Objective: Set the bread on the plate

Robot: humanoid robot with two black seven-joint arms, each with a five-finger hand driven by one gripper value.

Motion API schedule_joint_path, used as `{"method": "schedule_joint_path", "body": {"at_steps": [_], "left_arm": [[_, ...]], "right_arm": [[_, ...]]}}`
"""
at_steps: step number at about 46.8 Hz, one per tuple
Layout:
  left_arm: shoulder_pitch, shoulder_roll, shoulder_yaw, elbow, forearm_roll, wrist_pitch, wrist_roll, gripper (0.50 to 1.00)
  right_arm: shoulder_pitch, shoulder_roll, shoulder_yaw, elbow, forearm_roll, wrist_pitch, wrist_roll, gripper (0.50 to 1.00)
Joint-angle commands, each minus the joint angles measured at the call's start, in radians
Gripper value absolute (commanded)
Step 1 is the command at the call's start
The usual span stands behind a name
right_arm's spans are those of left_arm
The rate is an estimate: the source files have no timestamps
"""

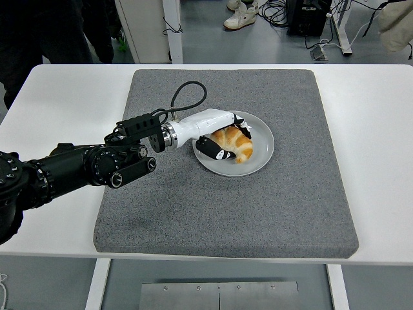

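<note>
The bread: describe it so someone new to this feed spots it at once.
Start at the grey mat covering the white table, then find the round grey plate slightly right of its centre. The bread lies on that plate, a golden-brown croissant-like piece, with the white-and-black left robot hand curled around it; it is the only warm-coloured thing there.
</note>
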Motion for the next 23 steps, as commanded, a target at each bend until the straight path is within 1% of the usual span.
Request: {"method": "schedule_joint_path", "body": {"at_steps": [1,8,13,14,15,17,23], "left_arm": [[0.001,0.0,0.0,0.001,0.0,0.0,0.0,0.5],[0.001,-0.002,-0.003,0.003,-0.015,0.0,0.002,0.504],[0.001,-0.008,-0.003,0.01,-0.052,0.0,0.002,0.654],[0.001,-0.008,-0.003,0.012,-0.058,0.0,0.002,0.681],[0.001,-0.01,-0.003,0.014,-0.063,0.0,0.002,0.698],[0.001,-0.01,-0.003,0.015,-0.068,0.0,0.002,0.716],[0.003,-0.01,-0.003,0.015,-0.068,0.0,0.002,0.74]], "right_arm": [[0.0,0.0,0.0,0.0,0.0,0.0,0.0,1.0],[0.0,0.0,0.0,0.0,0.0,0.0,0.0,1.0],[0.0,0.0,0.0,0.0,0.0,0.0,-0.001,1.0],[0.0,0.0,0.0,0.0,0.0,0.0,0.0,1.0],[0.0,0.0,0.0,0.0,0.0,0.0,0.0,1.0],[0.0,0.0,0.0,0.0,0.001,0.0,0.0,1.0],[0.0,0.0,0.0,0.0,0.0,0.0,0.0,1.0]]}}
